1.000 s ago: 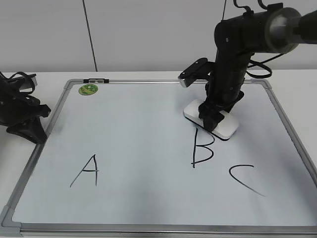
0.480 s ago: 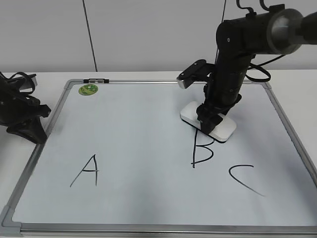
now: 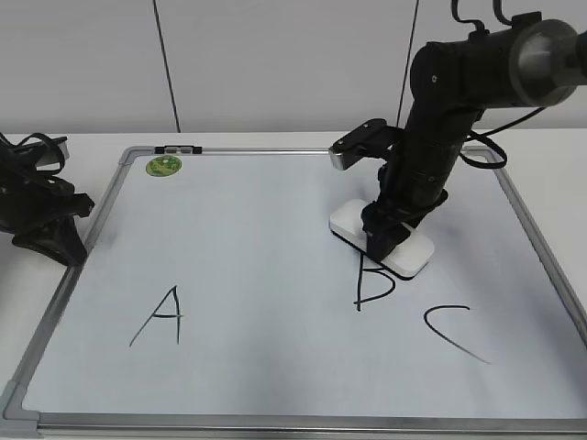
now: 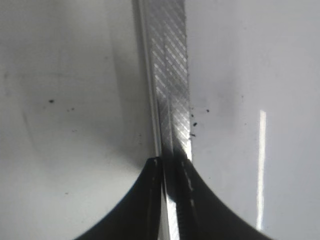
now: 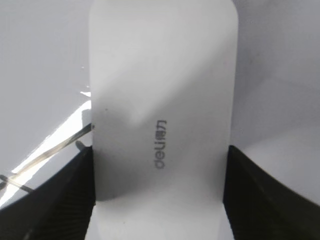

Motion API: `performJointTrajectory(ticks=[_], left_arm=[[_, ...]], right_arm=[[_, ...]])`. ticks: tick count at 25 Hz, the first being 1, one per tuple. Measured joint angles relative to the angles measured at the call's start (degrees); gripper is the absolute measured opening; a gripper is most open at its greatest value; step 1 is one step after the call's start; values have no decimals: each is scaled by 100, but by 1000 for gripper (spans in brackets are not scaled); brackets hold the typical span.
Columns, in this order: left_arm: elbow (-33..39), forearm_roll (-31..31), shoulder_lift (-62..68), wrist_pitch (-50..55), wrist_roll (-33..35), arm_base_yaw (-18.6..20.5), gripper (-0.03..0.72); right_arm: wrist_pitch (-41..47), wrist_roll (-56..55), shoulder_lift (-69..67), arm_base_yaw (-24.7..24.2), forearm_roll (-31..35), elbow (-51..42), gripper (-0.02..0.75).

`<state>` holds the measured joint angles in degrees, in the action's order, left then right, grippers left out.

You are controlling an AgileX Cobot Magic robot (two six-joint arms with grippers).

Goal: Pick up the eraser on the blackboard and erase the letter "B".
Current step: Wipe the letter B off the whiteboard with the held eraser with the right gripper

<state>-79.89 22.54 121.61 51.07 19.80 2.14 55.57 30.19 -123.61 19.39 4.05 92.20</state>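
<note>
- A pale wall backs a white table carrying the blackboard (image 3: 119, 197), glossy white inside a thin ribbed metal frame.
- Far left, the left gripper (image 3: 57, 240) sits over the frame edge; it is shut.
- Right of centre, the right gripper (image 3: 390, 229) clamps the eraser (image 3: 344, 220), a smooth rounded block.
- The eraser covers the top of the letter "B" (image 3: 376, 289); wiping is underway, and next calls for pressed strokes downward.
</note>
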Motion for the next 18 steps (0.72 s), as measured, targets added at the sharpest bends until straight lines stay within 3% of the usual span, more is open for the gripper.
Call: performJointTrajectory(ticks=[9,18], left_arm=[[0,14,0,0,0,0,36],[0,4,0,0,0,0,35]], right_arm=[[-319,53,349,71,224,-642,525],[-883,68,717,726,59,-1425,525]])
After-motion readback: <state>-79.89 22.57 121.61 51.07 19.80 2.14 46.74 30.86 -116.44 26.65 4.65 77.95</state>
